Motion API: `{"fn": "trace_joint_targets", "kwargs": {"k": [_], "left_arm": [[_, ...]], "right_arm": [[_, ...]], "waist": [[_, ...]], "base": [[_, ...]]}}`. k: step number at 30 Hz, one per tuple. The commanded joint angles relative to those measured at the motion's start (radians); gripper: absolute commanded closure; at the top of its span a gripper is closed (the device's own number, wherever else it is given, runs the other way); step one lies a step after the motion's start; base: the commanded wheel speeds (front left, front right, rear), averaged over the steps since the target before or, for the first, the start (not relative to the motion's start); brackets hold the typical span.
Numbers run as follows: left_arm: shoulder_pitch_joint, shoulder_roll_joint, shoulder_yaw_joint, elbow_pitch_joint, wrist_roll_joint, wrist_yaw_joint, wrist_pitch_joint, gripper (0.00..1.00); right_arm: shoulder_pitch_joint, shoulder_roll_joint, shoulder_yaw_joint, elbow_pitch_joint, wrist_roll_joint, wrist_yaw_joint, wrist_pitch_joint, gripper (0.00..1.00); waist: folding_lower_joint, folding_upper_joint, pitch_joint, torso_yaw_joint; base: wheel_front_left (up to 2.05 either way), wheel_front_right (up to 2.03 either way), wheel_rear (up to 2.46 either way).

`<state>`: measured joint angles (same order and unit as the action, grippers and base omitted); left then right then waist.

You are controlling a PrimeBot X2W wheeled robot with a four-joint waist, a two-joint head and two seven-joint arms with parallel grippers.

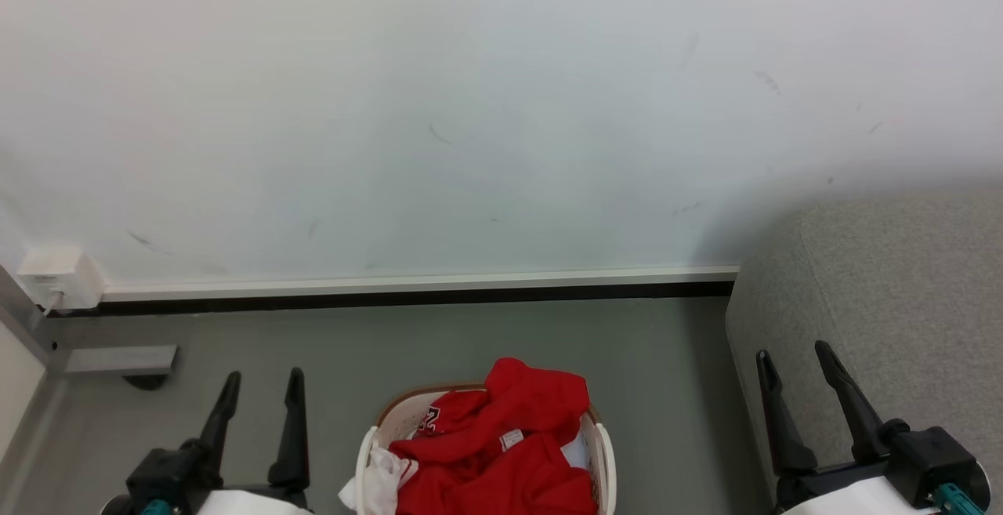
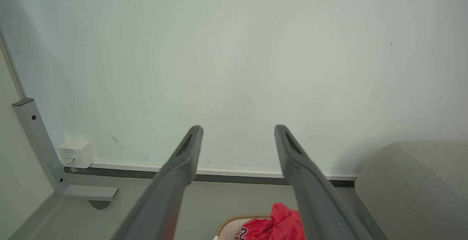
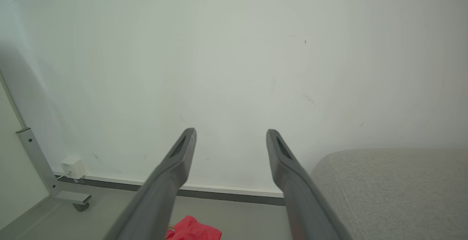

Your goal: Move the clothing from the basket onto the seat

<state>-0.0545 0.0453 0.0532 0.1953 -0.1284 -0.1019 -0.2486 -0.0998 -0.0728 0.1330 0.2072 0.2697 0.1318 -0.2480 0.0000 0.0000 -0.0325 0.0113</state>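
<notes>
Bright red clothing (image 1: 501, 444) with white panels and a small tag is heaped in the white basket (image 1: 605, 460), which stands on the grey floor at the bottom centre of the head view. A white piece hangs over the basket's left rim. The light grey seat (image 1: 885, 303) rises at the right. My left gripper (image 1: 262, 389) is open to the left of the basket, holding nothing. My right gripper (image 1: 795, 362) is open in front of the seat's end. The left wrist view catches the clothing (image 2: 278, 223) and the seat (image 2: 413, 185) past the left gripper (image 2: 237, 130). The right gripper (image 3: 230, 134) points at the wall.
A pale wall (image 1: 470, 107) with a white skirting board (image 1: 407, 284) faces me. A white socket box (image 1: 59, 276) sits low on the left, beside a grey metal frame foot with a caster (image 1: 125, 362). Grey floor (image 1: 666, 358) lies between basket and seat.
</notes>
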Motion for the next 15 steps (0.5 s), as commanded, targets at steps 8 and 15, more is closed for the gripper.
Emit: {"fn": "trace_joint_targets", "kwargs": {"k": [8,15], "left_arm": [[0.006,0.009,-0.004,0.003,0.061,-0.002,-0.017,0.0],[0.005,0.008,-0.006,0.009,0.053,-0.003,-0.016,0.0]], "right_arm": [[-0.011,-0.009,-0.004,-0.004,-0.035,-0.002,-0.018,0.0],[-0.009,-0.009,-0.007,-0.004,-0.024,-0.002,-0.017,0.0]], "waist": [[0.0,0.0,-0.005,-0.001],[0.0,0.0,-0.005,-0.001]], "base": [[0.0,0.0,0.0],[0.0,0.0,0.0]]}}
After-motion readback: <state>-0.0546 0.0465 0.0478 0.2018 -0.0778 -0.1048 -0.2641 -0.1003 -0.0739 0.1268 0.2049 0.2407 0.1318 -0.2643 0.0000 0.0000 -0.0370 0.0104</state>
